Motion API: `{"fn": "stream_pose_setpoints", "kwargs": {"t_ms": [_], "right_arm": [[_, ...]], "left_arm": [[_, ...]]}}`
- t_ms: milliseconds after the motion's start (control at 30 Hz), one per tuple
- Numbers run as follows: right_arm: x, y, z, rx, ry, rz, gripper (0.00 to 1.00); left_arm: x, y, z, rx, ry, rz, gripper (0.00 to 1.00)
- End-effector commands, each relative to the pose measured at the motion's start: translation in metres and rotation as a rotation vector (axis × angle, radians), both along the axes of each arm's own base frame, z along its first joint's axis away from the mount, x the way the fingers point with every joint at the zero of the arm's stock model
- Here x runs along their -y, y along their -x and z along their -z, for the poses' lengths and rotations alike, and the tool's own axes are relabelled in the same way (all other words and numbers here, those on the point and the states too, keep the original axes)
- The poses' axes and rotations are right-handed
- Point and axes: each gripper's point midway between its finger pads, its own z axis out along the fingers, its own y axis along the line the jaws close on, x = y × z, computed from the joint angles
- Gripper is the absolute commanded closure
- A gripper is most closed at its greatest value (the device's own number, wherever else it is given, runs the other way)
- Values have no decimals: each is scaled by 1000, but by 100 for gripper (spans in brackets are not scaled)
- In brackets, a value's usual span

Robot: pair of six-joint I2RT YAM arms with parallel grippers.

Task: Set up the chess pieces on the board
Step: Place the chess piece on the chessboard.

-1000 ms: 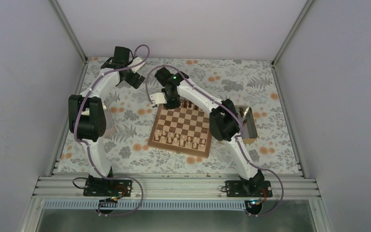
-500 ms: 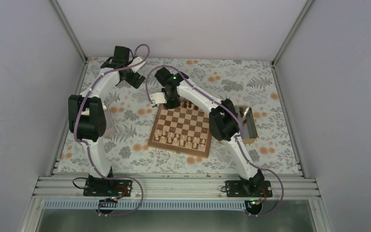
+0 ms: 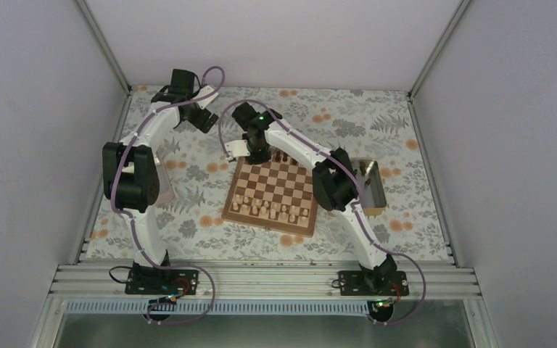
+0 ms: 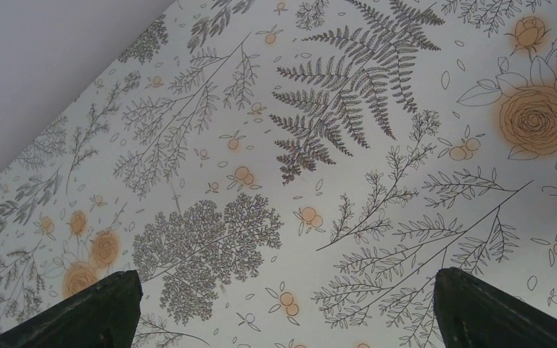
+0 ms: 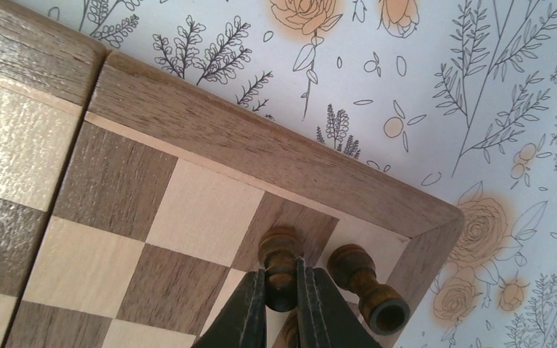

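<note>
This is looking like a robotics lab cell, not a home. Plain white panels (image 3: 29, 109) are closing in on three sides around the board (image 3: 274, 190), and aluminium posts (image 3: 104, 47) are rising at the corners behind it. In front of the board, a left arm (image 3: 149, 130) and a right arm (image 3: 359, 225) are sitting bolted to a slotted aluminium rail (image 3: 261, 279), purple cables (image 3: 222, 75) looping off them. A floral-printed tabletop (image 3: 377, 119) is lying under the board.

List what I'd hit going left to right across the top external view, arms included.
In order: left arm's elbow → left gripper → right gripper, shut on a dark chess piece → right arm's elbow → tray. I skip the board: the right arm overlaps it.
</note>
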Motion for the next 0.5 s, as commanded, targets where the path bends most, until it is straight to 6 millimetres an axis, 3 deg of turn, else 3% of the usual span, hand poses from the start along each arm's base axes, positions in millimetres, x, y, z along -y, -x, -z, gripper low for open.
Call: {"fn": "stream_pose_setpoints", "kwargs": {"t_ms": [0,467], "right_arm": [[-1,-9,7,11,-2,1,92],[-1,-12,-7,27,-27,6,85]], "left_arm": [[4,-4,-9,13,20,11,0],[6,-4,-6,3,29,18,0]]}}
